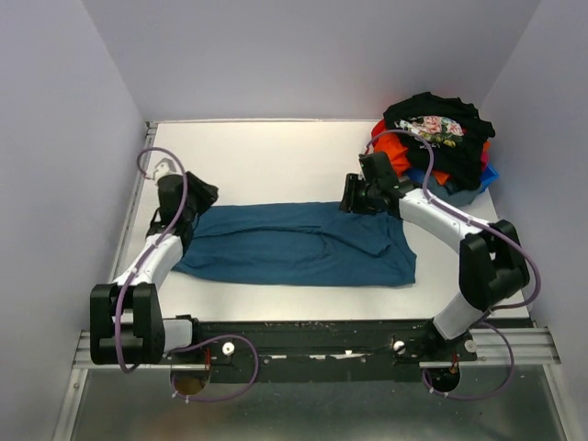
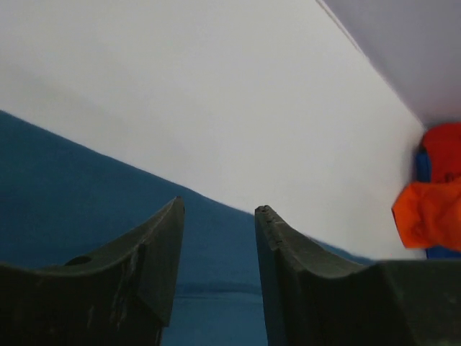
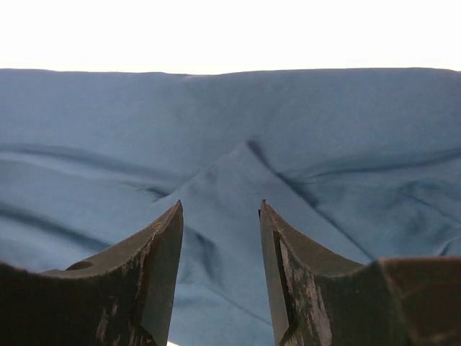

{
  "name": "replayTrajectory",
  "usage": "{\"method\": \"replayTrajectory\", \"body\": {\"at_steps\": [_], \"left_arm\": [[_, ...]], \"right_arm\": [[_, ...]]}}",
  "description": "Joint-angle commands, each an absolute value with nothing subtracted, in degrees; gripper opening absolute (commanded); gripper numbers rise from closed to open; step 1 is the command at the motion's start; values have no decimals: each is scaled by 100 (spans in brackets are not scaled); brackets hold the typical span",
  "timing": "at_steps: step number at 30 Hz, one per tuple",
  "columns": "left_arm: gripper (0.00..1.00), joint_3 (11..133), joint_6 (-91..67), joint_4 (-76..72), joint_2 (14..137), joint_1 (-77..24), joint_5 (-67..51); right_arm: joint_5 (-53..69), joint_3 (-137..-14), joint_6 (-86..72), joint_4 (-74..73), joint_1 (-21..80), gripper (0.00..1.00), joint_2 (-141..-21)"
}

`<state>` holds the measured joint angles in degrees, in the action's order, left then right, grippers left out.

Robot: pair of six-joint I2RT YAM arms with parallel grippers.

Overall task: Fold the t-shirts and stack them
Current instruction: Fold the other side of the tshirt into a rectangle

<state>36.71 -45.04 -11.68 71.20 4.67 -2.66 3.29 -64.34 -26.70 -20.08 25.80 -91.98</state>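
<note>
- A teal-blue t-shirt (image 1: 294, 246) lies flat across the middle of the white worktop (image 1: 266, 156). It forms a long band running from left to right, with soft creases near its middle.
- The left pincer (image 1: 200, 196) is over the far left end of that band, well above the cloth.
- In the left wrist view its jaws stand spread with nothing between them. Teal cloth shows below and bare worktop beyond.
- The right pincer (image 1: 352, 195) sits at the far edge of the band, right of its middle, and points toward the left.
- In the right wrist view its jaws are likewise spread and empty. The teal cloth fills the view under them, and a diagonal fold line runs beneath the tips.
- Neither pincer touches the cloth.
- The other shirts are heaped in the far right corner, well apart from the teal one.
- The black floral t-shirt (image 1: 436, 124) is crumpled on top of the heap.
- The orange-red t-shirt (image 1: 393, 147) shows beneath it on the left side.
- The bright blue t-shirt (image 1: 488, 174) peeks out at the bottom right of the heap.
</note>
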Motion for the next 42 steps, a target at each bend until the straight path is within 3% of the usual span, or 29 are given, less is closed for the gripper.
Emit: {"method": "replayTrajectory", "body": {"at_steps": [1, 7, 14, 18, 20, 25, 27, 42], "left_arm": [[52, 4366, -3790, -599, 7452, -771, -344], [50, 5193, -3568, -527, 8479, -1897, -755], [50, 6614, -3735, -431, 10612, -2565, -1667], [51, 6917, -3753, -317, 10986, -2698, -1661], [51, 6978, -3762, -316, 11074, -2707, -1722], [50, 7180, -3683, -114, 11346, -2707, -1837], [49, 7207, -3683, -140, 11452, -2707, -1907], [42, 7603, -3375, 246, 11602, -2760, -2004]], "right_arm": [[-693, -6863, -2453, -2451, 2558, 54, -9667], [-537, -7171, -2400, -2435, 2558, 51, -10291], [-264, -7321, -2224, -2434, 2558, 50, -10730], [-97, -7365, -2180, -2470, 2566, 46, -10898], [-35, -7313, -2171, -2417, 2575, 40, -10864], [193, -7172, -2162, -2417, 2610, 10, -10679], [211, -7032, -2153, -2408, 2628, 3, -10486], [1168, -5925, -2197, -2180, 2751, 1, -9308]]}}
